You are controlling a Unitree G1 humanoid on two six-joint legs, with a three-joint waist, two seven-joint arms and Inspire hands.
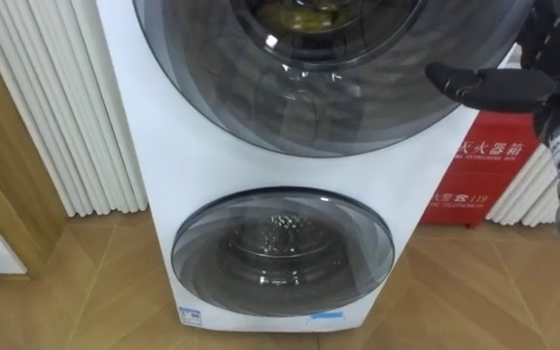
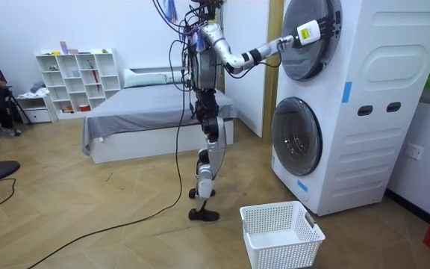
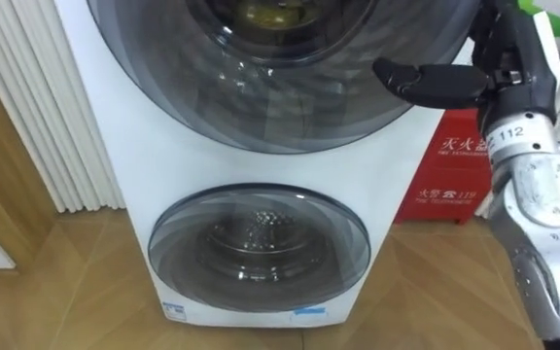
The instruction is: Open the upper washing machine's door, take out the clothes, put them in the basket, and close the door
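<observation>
Standing robot's right hand (image 3: 502,60) rests at the right edge of the stacked washing machine's (image 3: 115,156) upper door (image 3: 290,107); whether it grips cannot be told.

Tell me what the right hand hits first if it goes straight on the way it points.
Most likely the upper door of the washing machine: the right hand is by that door's right rim, aimed at it in the room view. Depth is unclear; it may already touch.
</observation>
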